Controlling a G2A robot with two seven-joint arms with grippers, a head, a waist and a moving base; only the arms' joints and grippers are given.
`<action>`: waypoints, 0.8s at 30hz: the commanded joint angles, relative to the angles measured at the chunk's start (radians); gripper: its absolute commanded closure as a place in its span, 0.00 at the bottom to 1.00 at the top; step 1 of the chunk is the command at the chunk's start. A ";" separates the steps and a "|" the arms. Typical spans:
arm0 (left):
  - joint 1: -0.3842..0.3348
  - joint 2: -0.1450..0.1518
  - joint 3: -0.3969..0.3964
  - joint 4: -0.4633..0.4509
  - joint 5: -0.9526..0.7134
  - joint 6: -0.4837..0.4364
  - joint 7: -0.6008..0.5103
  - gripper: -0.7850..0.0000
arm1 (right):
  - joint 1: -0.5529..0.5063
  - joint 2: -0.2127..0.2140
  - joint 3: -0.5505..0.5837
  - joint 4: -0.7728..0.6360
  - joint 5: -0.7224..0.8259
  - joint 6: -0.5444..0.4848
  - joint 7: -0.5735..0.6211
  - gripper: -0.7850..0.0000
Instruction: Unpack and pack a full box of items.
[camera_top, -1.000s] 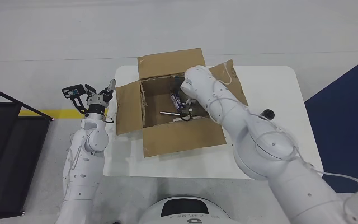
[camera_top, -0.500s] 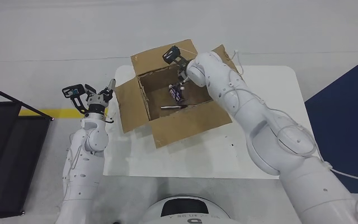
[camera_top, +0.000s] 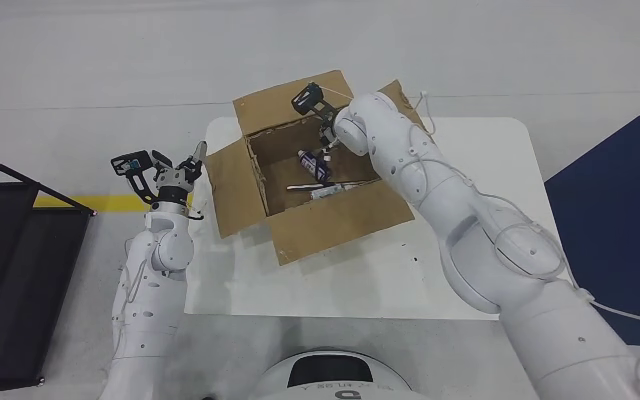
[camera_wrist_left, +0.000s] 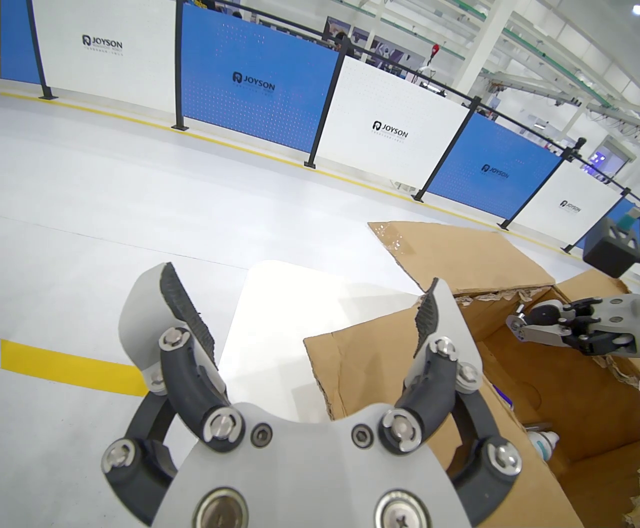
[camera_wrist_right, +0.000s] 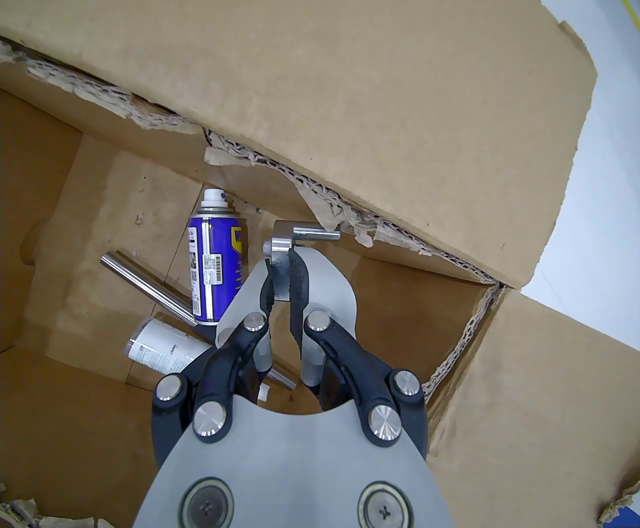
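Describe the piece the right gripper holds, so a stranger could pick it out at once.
An open cardboard box stands on the white table, with the right gripper inside it. Clamped in its jaws is a small silver metal piece. Unlike the blue spray can, long steel rod and white bottle lying on the box floor, it is short, angled and held aloft.

We log the cardboard box (camera_top: 228, 188) open, flaps splayed, fold lines torn, sitting skewed at the table's (camera_top: 480, 200) far left corner. On its floor lie a blue spray can (camera_wrist_right: 216, 260) with a white cap, a shiny metal rod (camera_wrist_right: 145, 287) aslant at the can's base, and a white-labelled cylinder (camera_wrist_right: 160, 345) beside the rod. A small metal fitting (camera_wrist_right: 295, 237) sits pinched in the right gripper (camera_wrist_right: 285, 280).
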 joint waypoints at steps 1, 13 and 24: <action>0.000 0.000 0.000 0.000 0.000 0.000 0.000 0.00 | 0.000 0.000 0.000 -0.001 0.000 0.000 0.000 1.00; 0.000 0.000 0.000 0.000 0.000 0.000 0.000 0.00 | 0.000 0.000 0.000 -0.001 0.000 0.000 0.000 1.00; 0.000 0.000 0.000 0.000 0.000 0.000 0.000 0.00 | -0.031 0.062 0.108 -0.018 0.076 -0.111 -0.024 1.00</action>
